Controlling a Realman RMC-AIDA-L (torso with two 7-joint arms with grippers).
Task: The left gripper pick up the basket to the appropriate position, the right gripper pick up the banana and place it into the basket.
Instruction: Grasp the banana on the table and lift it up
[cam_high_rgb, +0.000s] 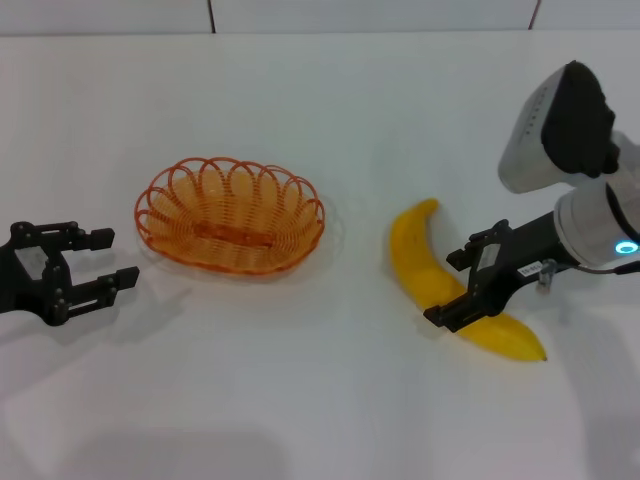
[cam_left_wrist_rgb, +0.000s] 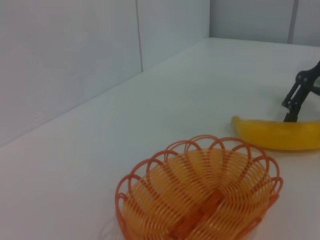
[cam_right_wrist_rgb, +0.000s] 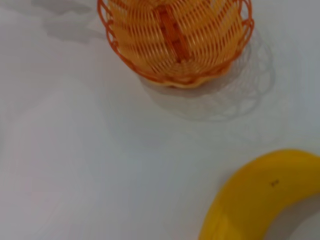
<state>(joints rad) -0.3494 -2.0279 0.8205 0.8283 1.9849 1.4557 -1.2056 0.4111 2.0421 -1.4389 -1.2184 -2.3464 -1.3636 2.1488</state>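
Your right gripper straddles the banana on the worktop, fingers spread, not yet clamped. Close off-centre and that smooth curved skin could roll or slip free. Your left gripper waits open, apart from the empty wire basket.

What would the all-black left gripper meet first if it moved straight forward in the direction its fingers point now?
Probably the orange looped-wire basket. The left gripper is open and off to the basket's left, its fingers pointing toward the near rim. Nothing lies between them on the white table, though depth makes the exact line uncertain.
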